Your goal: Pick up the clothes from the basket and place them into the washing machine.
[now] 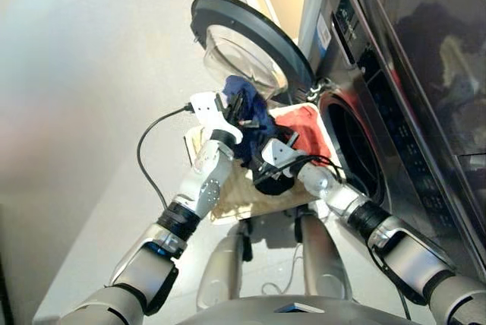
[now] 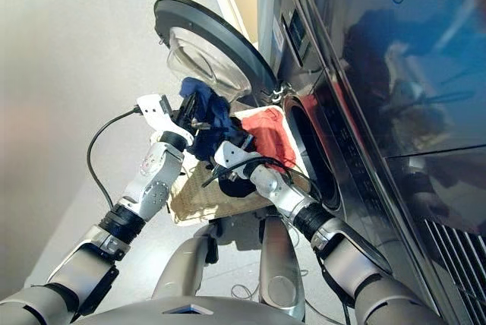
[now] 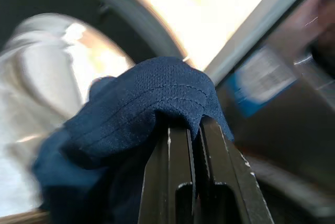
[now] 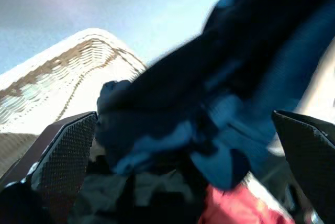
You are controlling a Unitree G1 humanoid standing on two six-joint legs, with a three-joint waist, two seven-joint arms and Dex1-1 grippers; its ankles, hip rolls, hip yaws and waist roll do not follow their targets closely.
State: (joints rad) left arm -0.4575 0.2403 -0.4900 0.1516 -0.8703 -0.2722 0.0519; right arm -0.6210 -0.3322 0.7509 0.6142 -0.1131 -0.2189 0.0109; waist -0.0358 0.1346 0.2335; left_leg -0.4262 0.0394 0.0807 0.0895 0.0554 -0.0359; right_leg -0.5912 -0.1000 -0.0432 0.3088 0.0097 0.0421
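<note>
My left gripper is shut on the navy blue garment and holds it up above the basket, close to the open porthole door. In the left wrist view the navy cloth drapes over the closed fingers. My right gripper stands open low in the basket, under the hanging navy cloth. It is beside the black garment. The red-orange garment lies at the basket's far end, next to the washing machine's drum hole.
The porthole door swings out to the left of the drum hole, just behind the raised cloth. A black cable loops from my left wrist. A dark glossy unit is stacked above the machine. Grey floor spreads to the left.
</note>
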